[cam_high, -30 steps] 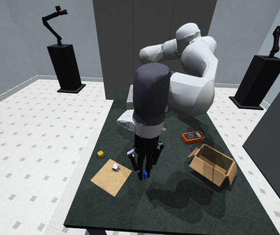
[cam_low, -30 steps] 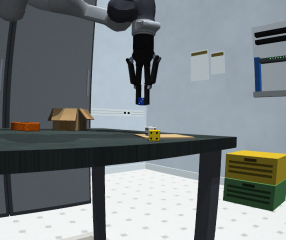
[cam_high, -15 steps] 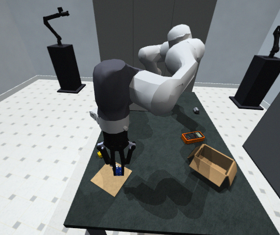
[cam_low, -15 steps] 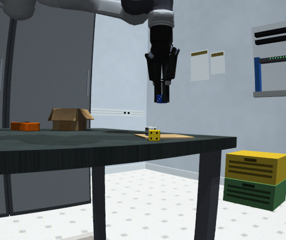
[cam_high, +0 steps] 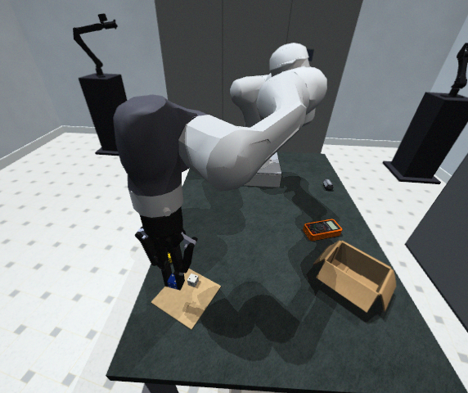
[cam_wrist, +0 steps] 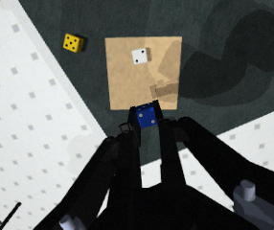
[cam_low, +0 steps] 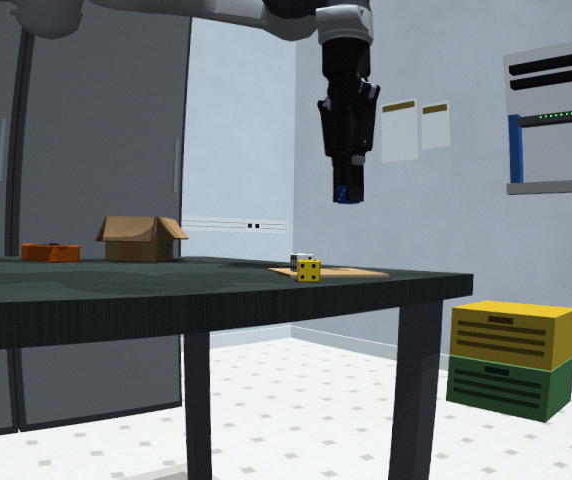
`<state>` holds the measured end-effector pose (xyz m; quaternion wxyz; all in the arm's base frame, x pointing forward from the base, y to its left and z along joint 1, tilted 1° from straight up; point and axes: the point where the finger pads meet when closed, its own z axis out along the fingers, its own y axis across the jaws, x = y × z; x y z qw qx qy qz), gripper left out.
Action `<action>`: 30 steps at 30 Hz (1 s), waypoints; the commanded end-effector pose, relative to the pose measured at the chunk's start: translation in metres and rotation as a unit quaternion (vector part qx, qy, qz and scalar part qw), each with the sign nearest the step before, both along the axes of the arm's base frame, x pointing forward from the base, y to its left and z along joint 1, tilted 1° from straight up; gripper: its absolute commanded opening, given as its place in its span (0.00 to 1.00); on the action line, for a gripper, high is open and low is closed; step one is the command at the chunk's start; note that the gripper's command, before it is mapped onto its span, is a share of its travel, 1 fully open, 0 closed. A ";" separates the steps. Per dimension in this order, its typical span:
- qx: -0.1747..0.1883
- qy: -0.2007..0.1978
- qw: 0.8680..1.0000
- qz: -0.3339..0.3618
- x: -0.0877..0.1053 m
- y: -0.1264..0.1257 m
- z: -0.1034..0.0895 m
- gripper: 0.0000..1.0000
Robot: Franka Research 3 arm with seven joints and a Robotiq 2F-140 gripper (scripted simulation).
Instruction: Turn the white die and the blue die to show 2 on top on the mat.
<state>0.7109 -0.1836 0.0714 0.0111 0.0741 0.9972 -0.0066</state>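
Note:
My gripper point(cam_high: 173, 284) point(cam_low: 349, 197) point(cam_wrist: 146, 111) is shut on the blue die point(cam_high: 172, 281) point(cam_low: 341, 194) point(cam_wrist: 147, 117) and holds it high above the table. The die's face toward the wrist camera shows two pips; its underside is hidden. The white die point(cam_high: 192, 280) point(cam_low: 293, 262) point(cam_wrist: 139, 57) sits flat on the tan mat point(cam_high: 204, 291) point(cam_low: 364, 272) point(cam_wrist: 120, 86), with 2 on top. The yellow die point(cam_high: 168, 257) point(cam_low: 308, 270) point(cam_wrist: 73, 43) sits flat on the table off the mat, 5 on top. In the top view the fingers partly hide it.
An open cardboard box point(cam_high: 348, 285) point(cam_low: 139, 250) and an orange multimeter point(cam_high: 322, 229) point(cam_low: 50, 252) stand on the table, well away from the mat. A small dark object point(cam_high: 328, 184) lies farther back. The table edge runs near the yellow die and the mat.

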 end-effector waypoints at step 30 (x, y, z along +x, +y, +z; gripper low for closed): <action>0.005 0.004 0.999 -0.050 0.002 0.002 -0.056 0.21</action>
